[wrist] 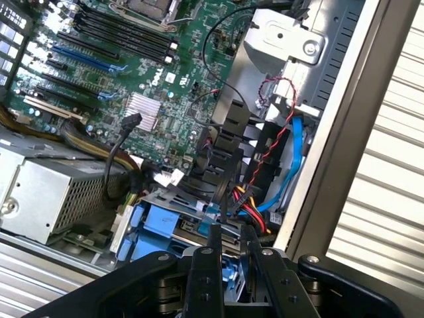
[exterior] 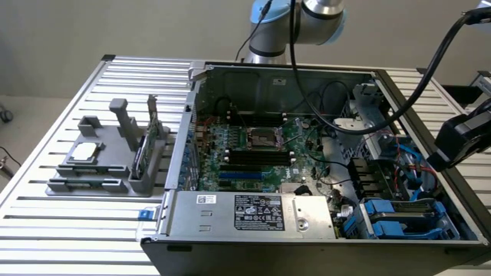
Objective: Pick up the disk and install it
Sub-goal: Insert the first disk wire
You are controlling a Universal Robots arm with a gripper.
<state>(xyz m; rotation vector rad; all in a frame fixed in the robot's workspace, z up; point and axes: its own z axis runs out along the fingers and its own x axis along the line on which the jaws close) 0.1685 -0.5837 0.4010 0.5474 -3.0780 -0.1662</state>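
exterior high over case, wrist close inside

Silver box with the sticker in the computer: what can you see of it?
The silver box looks like bare metal and lies flat inside the computer case, along its near wall in the exterior view. A black-and-white label sits on top. In the wrist view one side is a mesh of tiny holes, and yellow and black cables run out of it beside the green board.

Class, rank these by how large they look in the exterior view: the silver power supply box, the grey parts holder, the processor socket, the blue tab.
Largest: power supply box and grey parts holder, too alike to rank.
Next: processor socket.
Smallest: blue tab.
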